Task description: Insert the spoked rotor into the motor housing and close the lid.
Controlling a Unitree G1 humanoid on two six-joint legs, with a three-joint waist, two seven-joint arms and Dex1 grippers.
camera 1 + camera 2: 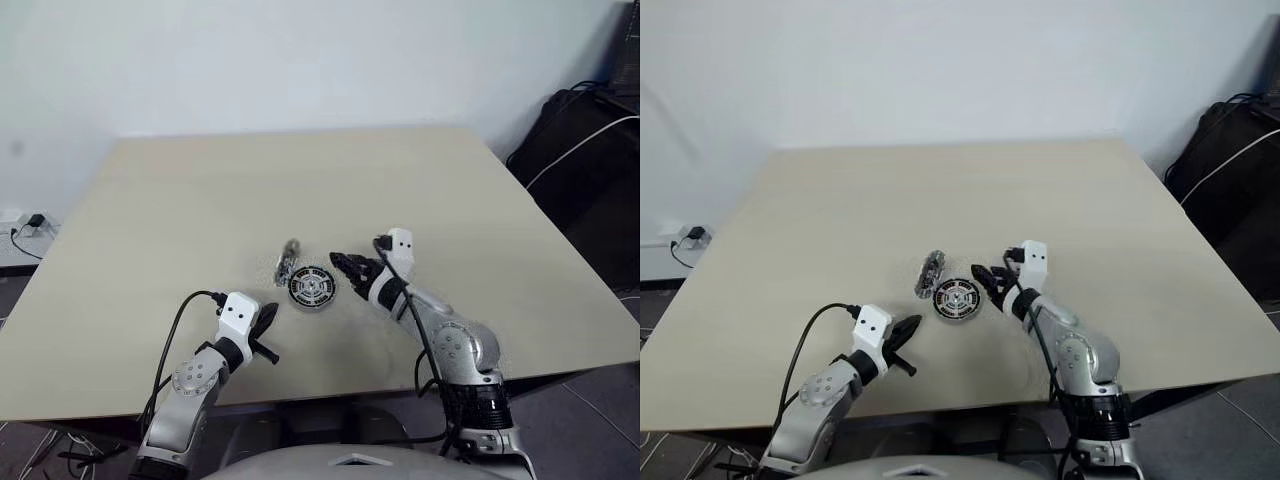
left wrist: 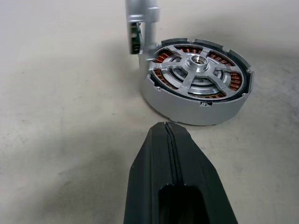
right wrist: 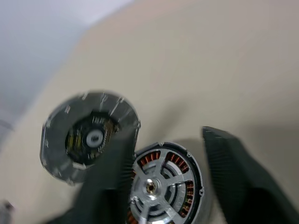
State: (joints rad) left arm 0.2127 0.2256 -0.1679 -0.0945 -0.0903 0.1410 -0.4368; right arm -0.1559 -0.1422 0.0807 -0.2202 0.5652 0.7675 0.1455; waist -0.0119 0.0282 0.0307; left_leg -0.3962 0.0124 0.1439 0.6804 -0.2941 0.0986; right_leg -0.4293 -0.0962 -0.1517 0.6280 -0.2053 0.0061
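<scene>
a pale beige bench (image 1: 200, 200) carries every part, set before a plain light wall (image 1: 300, 60). dark bags (image 1: 590, 170) with a white cable sit off the bench's right side.

the right claw (image 1: 340, 265) hovers just right of the motor housing, pointing toward it; its two black fingers (image 3: 233, 177) stand apart with nothing between them, one on each side of the housing in the right wrist view.

the left claw (image 1: 266, 335) rests near the front edge, a short way in front and to the left of the housing; its fingers (image 2: 173, 182) are pressed together, empty.

the motor housing (image 1: 311, 286) lies flat near the middle of the bench. the spoked rotor (image 2: 198, 70) sits inside it, silver spokes up, copper windings showing through the gaps.

the lid (image 1: 287, 260) stands on edge just behind and to the left of the housing, tilted, close beside its rim; whether they touch cannot be told. its dark inner face (image 3: 91, 135) shows in the right wrist view.
</scene>
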